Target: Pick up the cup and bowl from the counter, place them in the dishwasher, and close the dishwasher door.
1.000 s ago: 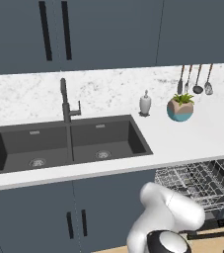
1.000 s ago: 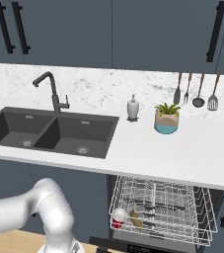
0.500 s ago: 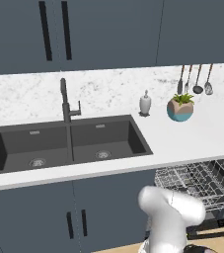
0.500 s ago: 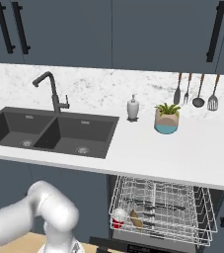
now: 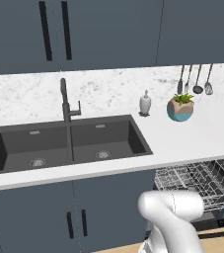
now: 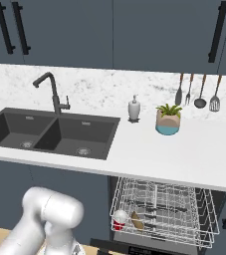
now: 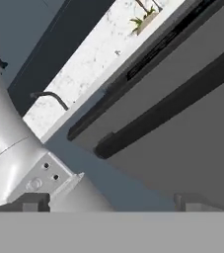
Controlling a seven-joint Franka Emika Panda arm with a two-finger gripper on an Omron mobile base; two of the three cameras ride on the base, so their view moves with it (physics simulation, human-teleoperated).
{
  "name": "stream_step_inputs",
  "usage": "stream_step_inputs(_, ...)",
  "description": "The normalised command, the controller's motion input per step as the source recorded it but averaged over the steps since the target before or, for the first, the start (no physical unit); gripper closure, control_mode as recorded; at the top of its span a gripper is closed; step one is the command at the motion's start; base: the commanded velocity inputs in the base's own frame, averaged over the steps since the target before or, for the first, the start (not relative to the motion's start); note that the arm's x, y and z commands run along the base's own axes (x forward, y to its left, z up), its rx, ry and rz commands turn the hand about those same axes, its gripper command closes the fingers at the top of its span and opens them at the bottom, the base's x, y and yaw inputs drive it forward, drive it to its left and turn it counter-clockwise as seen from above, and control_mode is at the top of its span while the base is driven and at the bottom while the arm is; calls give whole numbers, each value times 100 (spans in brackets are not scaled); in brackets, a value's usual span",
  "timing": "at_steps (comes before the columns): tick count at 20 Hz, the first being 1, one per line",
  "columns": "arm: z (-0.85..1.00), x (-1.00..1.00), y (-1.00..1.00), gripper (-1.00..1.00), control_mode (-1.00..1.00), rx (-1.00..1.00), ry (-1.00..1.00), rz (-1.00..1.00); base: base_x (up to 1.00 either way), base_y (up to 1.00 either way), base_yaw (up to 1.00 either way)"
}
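Left to right: double sink (image 6: 50, 132), soap dispenser (image 6: 134, 108), potted plant (image 6: 168, 119) on the bench (image 6: 194, 154). Below, the rack (image 6: 164, 209) holds a red cup (image 6: 119, 220) and bowl (image 6: 137, 220). Our gripper (image 7: 108, 201), spread wide and empty, faces the dishwasher door (image 7: 192, 143), whose bar handle (image 7: 168, 104) runs diagonally just ahead. Since a moment ago, the arm has dropped lower.

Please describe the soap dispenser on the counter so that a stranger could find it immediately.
Start at the dark double sink set in the white counter. Just past the sink's right back corner, near the wall, stands the soap dispenser. It is a small white bottle with a pump top, while its neighbour, the potted plant, has green leaves.
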Motion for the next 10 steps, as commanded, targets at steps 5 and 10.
stream_step_inputs(5, -55, 65, 0, -100, -100, 27, -50, -7, 0, 0, 0)
stream_step_inputs(10, -38, 99, 0, -100, -100, 18, -32, -14, 0, 0, 0)
